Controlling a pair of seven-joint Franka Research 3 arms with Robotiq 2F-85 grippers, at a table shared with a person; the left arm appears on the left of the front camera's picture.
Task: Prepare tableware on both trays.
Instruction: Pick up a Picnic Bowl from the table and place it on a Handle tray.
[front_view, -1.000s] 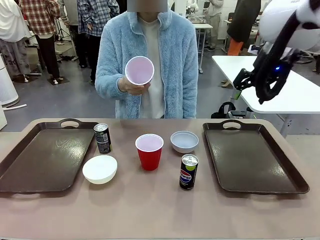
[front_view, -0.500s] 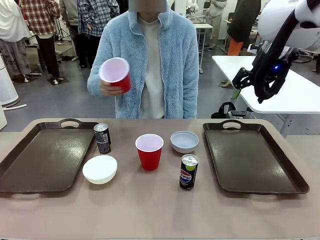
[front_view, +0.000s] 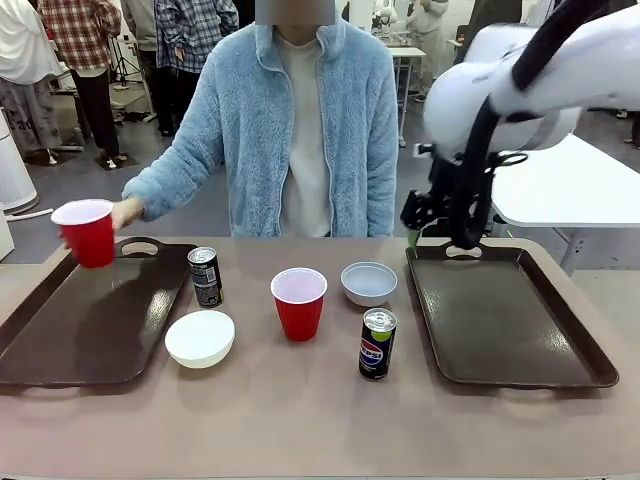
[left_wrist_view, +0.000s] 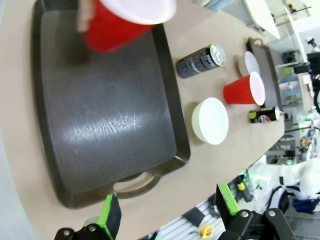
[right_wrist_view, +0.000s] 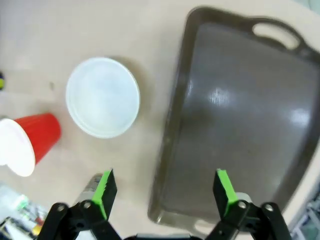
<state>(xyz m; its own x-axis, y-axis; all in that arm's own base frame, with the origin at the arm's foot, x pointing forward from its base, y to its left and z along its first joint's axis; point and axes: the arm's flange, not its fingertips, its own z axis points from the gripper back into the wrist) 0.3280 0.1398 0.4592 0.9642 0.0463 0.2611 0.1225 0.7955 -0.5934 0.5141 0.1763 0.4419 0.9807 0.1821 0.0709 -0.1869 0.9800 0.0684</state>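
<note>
A person's hand holds one red cup just over the far left corner of the left tray. On the table between the trays stand the other red cup, a white bowl, a grey-blue bowl and two cans. My right gripper hangs open above the far left corner of the right tray, with nothing between its fingers. Open too, my left gripper is high up, short of the left tray's near edge.
A white table stands behind the right tray, and people stand at the far left of the room. The person in a pale blue fleece stands at the table's far side, one arm stretched toward the left tray.
The person has swung the red cup from chest height down and left to the left tray. My right arm has moved from the far right in toward the right tray's far corner.
</note>
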